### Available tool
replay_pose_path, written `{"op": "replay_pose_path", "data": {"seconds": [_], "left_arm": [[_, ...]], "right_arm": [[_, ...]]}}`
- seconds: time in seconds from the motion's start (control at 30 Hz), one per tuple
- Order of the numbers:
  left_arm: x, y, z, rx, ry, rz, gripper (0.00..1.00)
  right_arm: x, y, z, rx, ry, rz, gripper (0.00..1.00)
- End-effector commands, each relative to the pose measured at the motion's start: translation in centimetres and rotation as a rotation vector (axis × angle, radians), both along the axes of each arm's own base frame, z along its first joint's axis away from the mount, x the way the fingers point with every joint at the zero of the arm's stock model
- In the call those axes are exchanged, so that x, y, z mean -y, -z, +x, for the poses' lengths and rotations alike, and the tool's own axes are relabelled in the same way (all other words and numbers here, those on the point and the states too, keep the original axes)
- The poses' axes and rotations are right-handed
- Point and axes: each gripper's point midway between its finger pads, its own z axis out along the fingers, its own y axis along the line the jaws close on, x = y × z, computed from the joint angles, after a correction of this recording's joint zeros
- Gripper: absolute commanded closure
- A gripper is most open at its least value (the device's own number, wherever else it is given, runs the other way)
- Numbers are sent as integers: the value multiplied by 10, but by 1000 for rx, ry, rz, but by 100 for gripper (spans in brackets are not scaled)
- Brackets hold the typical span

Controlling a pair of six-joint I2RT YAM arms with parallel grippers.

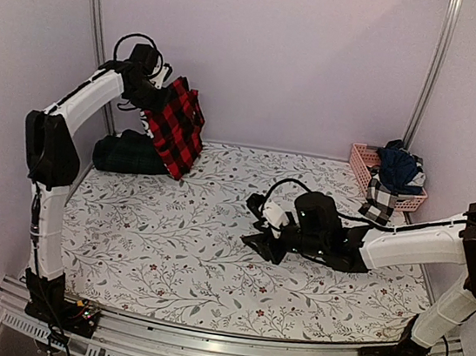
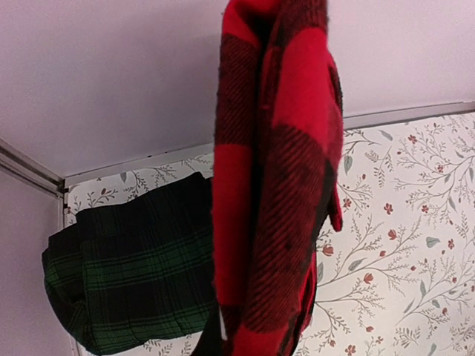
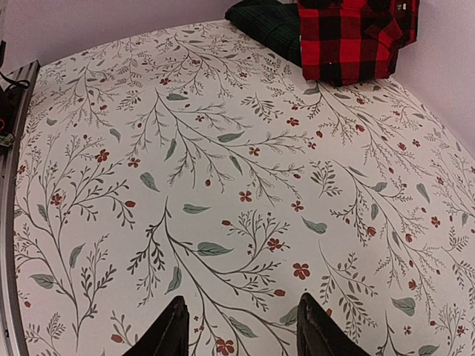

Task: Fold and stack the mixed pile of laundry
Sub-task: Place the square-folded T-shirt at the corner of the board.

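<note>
My left gripper (image 1: 156,95) is raised at the back left, shut on the top of the red-and-black checked flannel shirt (image 1: 177,128), which hangs down with its lower end near the table. In the left wrist view the shirt (image 2: 274,185) hides the fingers. A folded dark green tartan piece (image 1: 127,153) lies on the cloth just left of the shirt; the left wrist view shows it (image 2: 133,274) below the shirt. My right gripper (image 1: 260,226) hovers low over mid-table, open with nothing between its fingers (image 3: 169,334). Dark navy clothes (image 1: 397,167) sit in the basket.
A pink slatted basket (image 1: 365,160) stands at the back right corner, with a black-and-white checked piece (image 1: 381,197) hanging over its front. The white leaf-patterned table cloth (image 1: 176,249) covers the table. Walls close in the back and both sides.
</note>
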Motion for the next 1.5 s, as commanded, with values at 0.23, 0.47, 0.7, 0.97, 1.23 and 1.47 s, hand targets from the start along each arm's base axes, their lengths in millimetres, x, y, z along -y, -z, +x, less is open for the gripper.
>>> {"op": "replay_pose_path", "data": {"seconds": [0.23, 0.47, 0.7, 0.97, 1.23, 1.47], "left_arm": [[-41, 4, 5, 6, -50, -8, 100], [-99, 42, 14, -36, -204, 54, 100], [-149, 80, 21, -60, -312, 86, 100], [-191, 126, 23, -114, -400, 117, 100], [-210, 166, 19, -178, -458, 138, 61], [-226, 149, 12, -160, -523, 207, 12]], "right_arm": [[-7, -5, 10, 10, 12, 20, 52], [-8, -3, 9, 3, 5, 14, 52], [-9, 0, 10, -1, 4, 7, 52], [-12, 4, 9, -13, -7, 0, 51], [-4, -4, 17, -11, 33, 13, 46], [12, -18, 32, -7, 100, 39, 40]]}}
